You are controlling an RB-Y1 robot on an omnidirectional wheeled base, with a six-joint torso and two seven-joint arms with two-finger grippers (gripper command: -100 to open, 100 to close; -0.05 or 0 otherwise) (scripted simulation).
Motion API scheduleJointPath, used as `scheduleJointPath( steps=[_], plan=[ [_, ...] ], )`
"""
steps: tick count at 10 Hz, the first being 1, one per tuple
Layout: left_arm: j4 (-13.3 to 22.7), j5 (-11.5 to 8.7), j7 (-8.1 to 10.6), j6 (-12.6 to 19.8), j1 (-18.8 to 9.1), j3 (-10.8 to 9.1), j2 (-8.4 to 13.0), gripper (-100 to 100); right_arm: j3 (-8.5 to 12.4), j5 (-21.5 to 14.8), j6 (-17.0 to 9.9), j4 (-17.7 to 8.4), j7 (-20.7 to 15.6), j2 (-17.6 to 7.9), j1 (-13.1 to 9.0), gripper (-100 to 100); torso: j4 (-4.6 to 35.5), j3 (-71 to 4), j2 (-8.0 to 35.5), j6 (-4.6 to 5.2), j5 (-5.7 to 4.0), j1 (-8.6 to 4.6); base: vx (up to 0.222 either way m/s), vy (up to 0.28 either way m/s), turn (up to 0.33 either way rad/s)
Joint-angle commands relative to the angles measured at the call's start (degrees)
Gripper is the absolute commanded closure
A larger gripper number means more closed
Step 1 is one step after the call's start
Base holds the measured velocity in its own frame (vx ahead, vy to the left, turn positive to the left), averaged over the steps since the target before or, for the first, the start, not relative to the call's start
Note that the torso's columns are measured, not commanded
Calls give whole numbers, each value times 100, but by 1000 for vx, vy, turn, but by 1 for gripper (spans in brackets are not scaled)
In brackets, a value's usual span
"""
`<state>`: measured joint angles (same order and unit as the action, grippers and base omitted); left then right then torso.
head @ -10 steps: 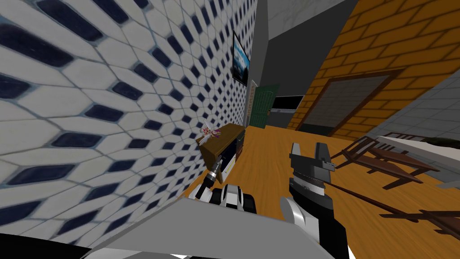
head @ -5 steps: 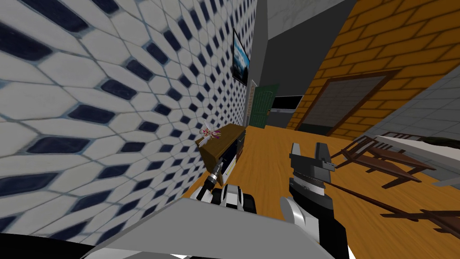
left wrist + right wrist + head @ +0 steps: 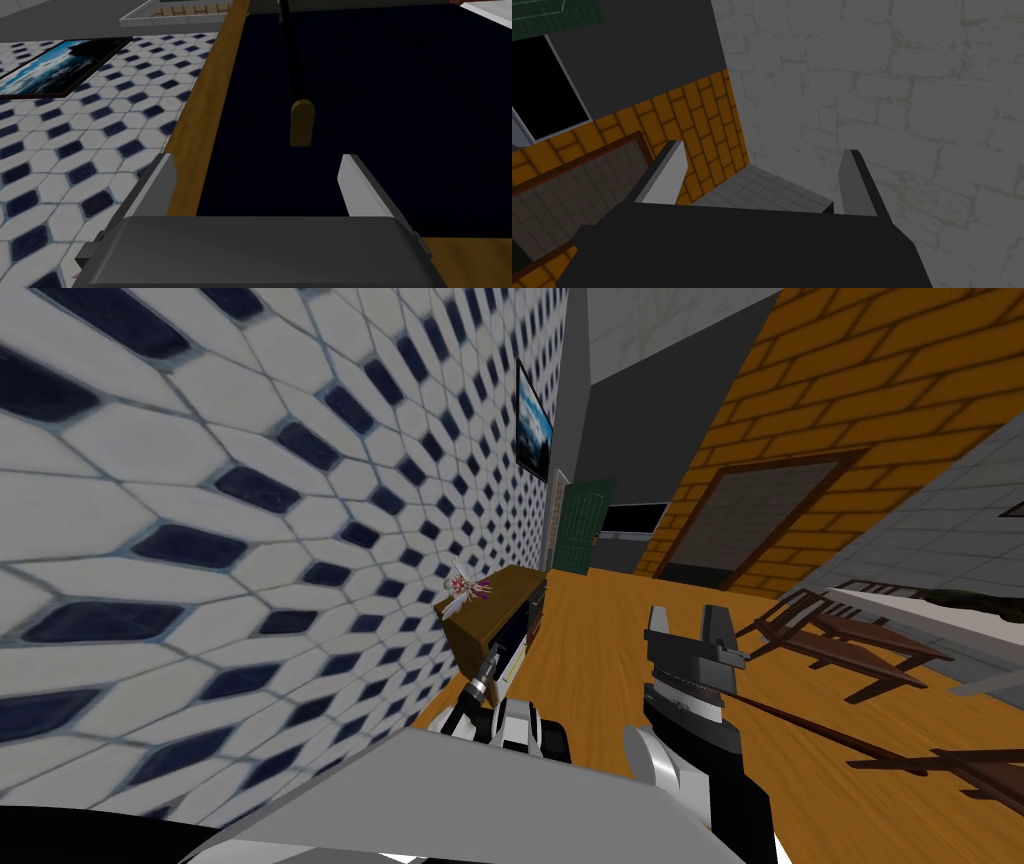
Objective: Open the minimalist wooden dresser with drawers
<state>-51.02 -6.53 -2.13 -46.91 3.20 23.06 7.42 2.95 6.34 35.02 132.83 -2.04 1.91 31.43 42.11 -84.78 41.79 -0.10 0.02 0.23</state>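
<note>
Dresser (image 3: pixel 510 588) against left wall (image 3: pixel 250 488), one handle (image 3: pixel 302 122) just past left gripper (image 3: pixel 257 160), released, right gripper (image 3: pixel 762 150) released too.

No text, label or number is legible anywhere; the framed picture (image 3: pixel 60 65) seems to bear none.

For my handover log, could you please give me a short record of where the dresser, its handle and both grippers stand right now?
dresser: brown wood with a dark front, against the tiled wall
handle: small, tan, on the dark front, ahead of the open fingers, not touched
left gripper: open, pointed at the dresser's front, holding nothing
right gripper: open, raised, apart from the dresser, holding nothing
on top of dresser: pink and white decoration
</note>
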Motion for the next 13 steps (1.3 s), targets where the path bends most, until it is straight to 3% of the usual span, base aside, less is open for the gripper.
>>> scheduleJointPath(
  steps=[1, 6, 8, 9, 11, 12, 13],
  plan=[
    [368, -45, -36, -64, -134, 39, -64, -100, 0, 0, 0, 0, 0, 0, 0, 0, 1, 2, -1, -1, 0, 3, 28, 34, -25],
    [1013, -108, -100, -208, -332, 177, -357, -100, 0, 0, 0, 0, 0, 0, 0, 0, 2, -2, -7, 1, 0, 3, 37, 40, -24],
    [1165, -124, -116, -245, -381, 211, -516, -100, 0, 0, 0, 0, 0, 0, 0, 0, 13, 12, 20, 6, -2, -10, 42, 39, -13],
    [1127, -116, -107, -237, -369, 209, -478, -100, 0, 0, 0, 0, 0, 0, 0, 0, 16, 17, 35, 8, -2, -17, 13, 15, -7],
    [1276, 156, -11, -256, -484, -185, -573, -100, -1, 0, 0, 0, 0, 0, -1, 0, 25, 28, 51, 11, -6, -25, -30, 1, -191],
    [1276, 156, -11, -256, -484, -273, -573, -100, -1, 0, 0, 0, 0, 0, -2, 0, 23, 27, 52, 15, -2, -26, -35, 2, -77],
    [1343, 290, 38, -259, -541, -487, -612, -100, 0, 0, 0, 0, 0, 1, -1, 0, 20, 19, 42, 10, -3, -23, -32, -1, -150]
  ],
)
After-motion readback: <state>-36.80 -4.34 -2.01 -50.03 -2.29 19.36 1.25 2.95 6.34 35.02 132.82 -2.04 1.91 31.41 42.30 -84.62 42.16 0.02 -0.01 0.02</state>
